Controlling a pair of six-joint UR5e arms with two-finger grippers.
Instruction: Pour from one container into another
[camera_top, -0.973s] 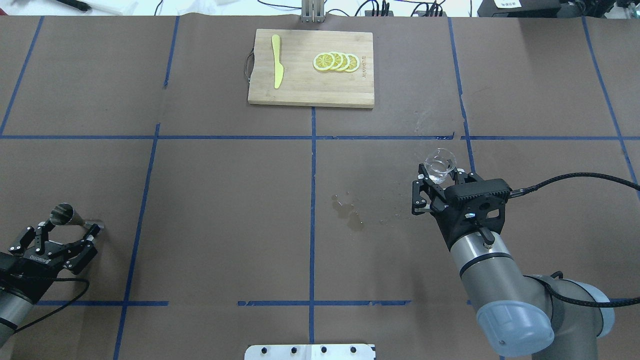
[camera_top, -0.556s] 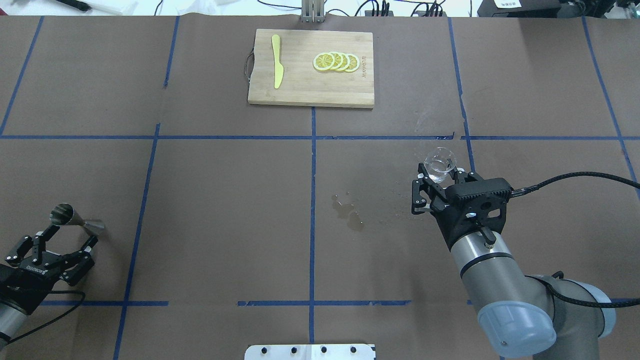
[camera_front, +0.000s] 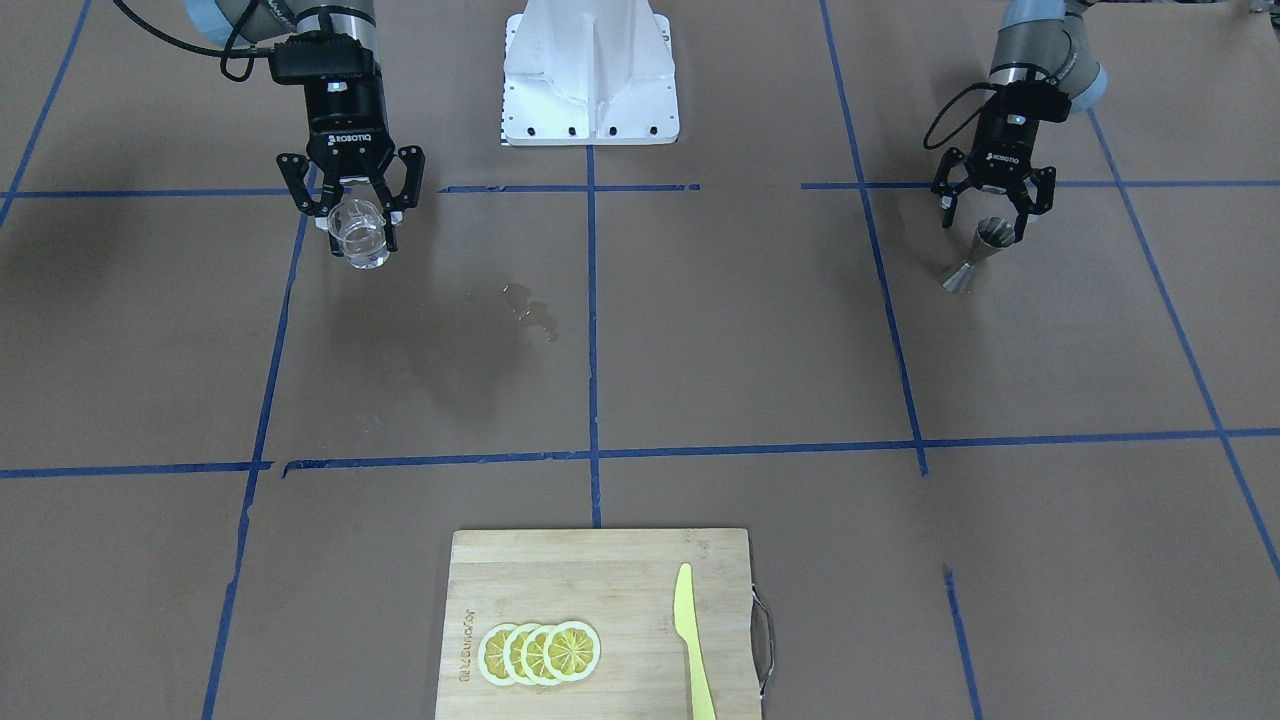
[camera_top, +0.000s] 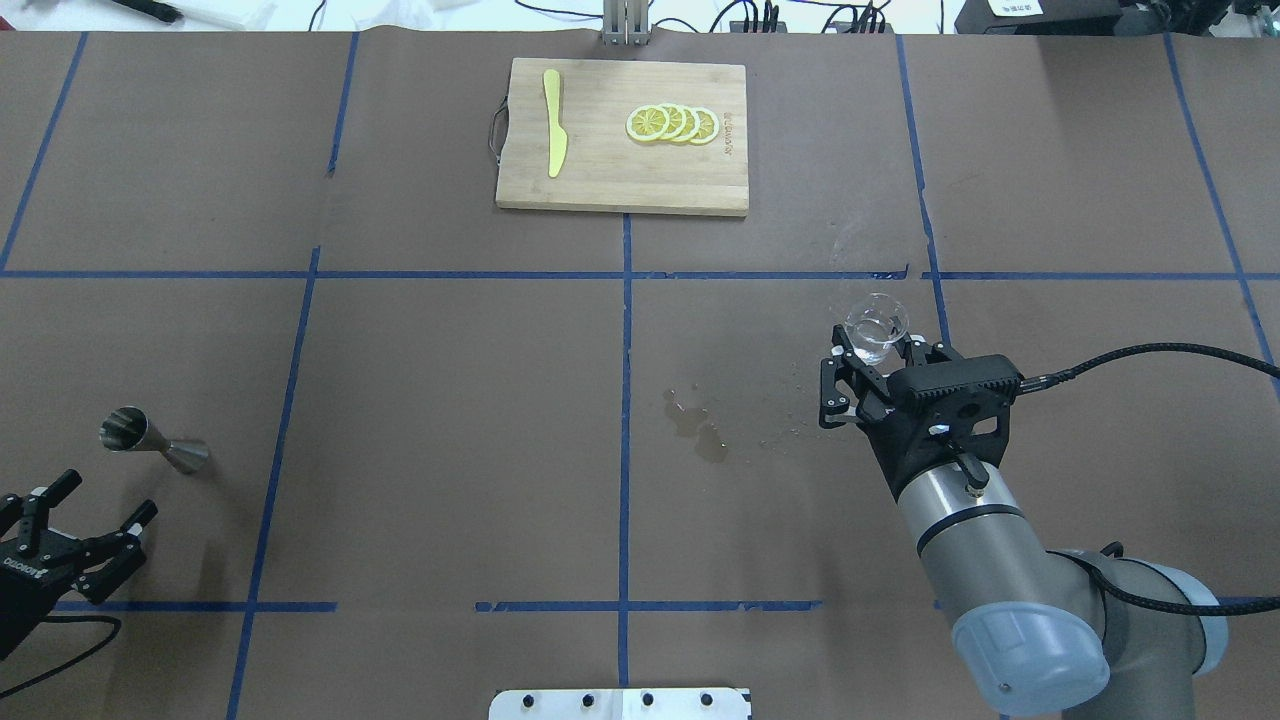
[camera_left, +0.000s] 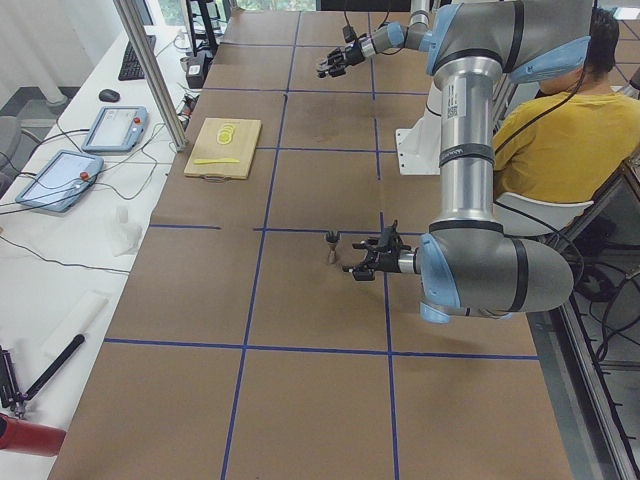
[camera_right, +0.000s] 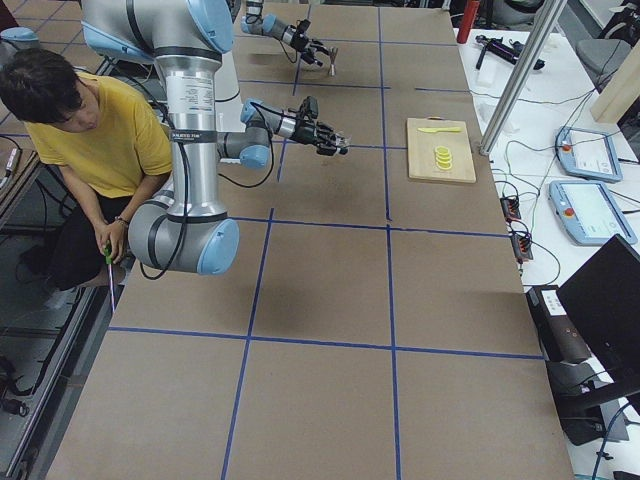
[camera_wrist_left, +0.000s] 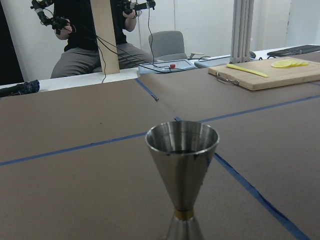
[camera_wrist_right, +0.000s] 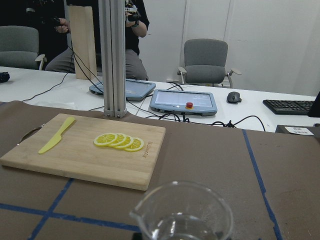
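pinching the small clear glass cup (camera_top: 877, 330) between them, the right jaws are holding it upright, right of centre in the overhead view. a little clear liquid is sitting in the bottom of the cup, as the right wrist view is showing. the cup's base is well clear of the bench (camera_top: 450, 400).

the silver jigger (camera_top: 150, 441) is standing upright on the brown bench near the left edge of the overhead view, one open mouth facing up, with nothing touching it. the left jaws are spread wide and are hovering in the lower left corner of that view, just below the jigger and apart from it, with bare bench showing between. cup and jigger are sitting well apart, toward opposite sides of the frame.

a small wet patch (camera_top: 697, 428) is glistening near the centre, between the two and nearer the cup. at the top centre a wooden cutting board (camera_top: 620, 185) is lying flat, carrying a row of overlapping lemon slices (camera_top: 672, 124) on its right half and a yellow knife (camera_top: 554, 122) on its left. in the side views a person in a yellow shirt (camera_left: 560, 130) is sitting behind the robot.
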